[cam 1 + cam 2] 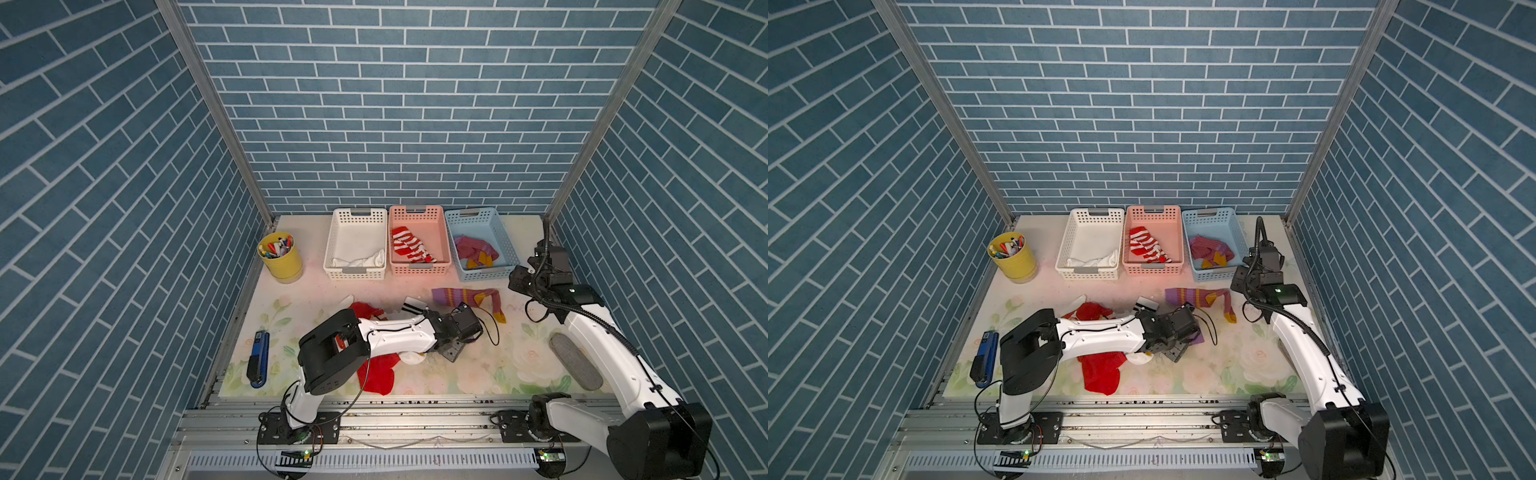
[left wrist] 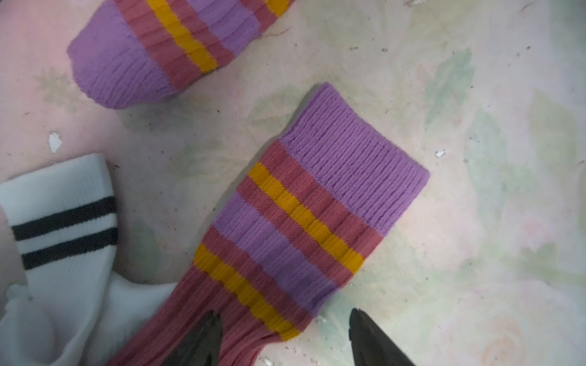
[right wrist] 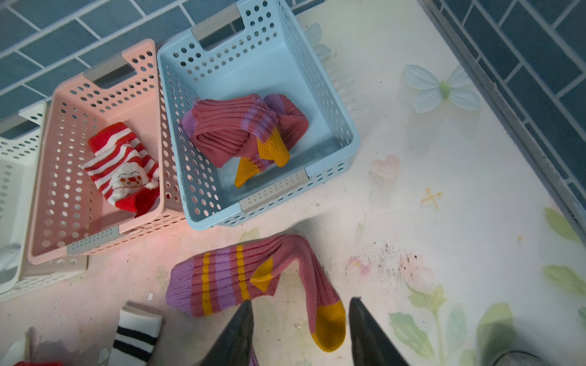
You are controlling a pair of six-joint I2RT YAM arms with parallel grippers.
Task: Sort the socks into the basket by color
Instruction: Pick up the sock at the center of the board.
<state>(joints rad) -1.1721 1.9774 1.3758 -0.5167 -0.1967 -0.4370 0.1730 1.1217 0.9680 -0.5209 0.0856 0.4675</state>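
Left end effector (image 2: 285, 332), released, sits off-centre over the long mauve-purple knit sock (image 2: 317, 206) and may pinch only an edge; right end effector (image 3: 301, 329), at two o'clock, likewise released.

I saw a white basket (image 1: 374, 274), a pink basket (image 1: 432, 270) and a pale blue basket (image 1: 478, 275). The striped sock (image 1: 409, 247) was red and white; the mauve sock (image 2: 304, 228) had purple and mustard bands, the white sock (image 2: 66, 228) two black ones. The desk (image 1: 498, 365) wore faded flowers.
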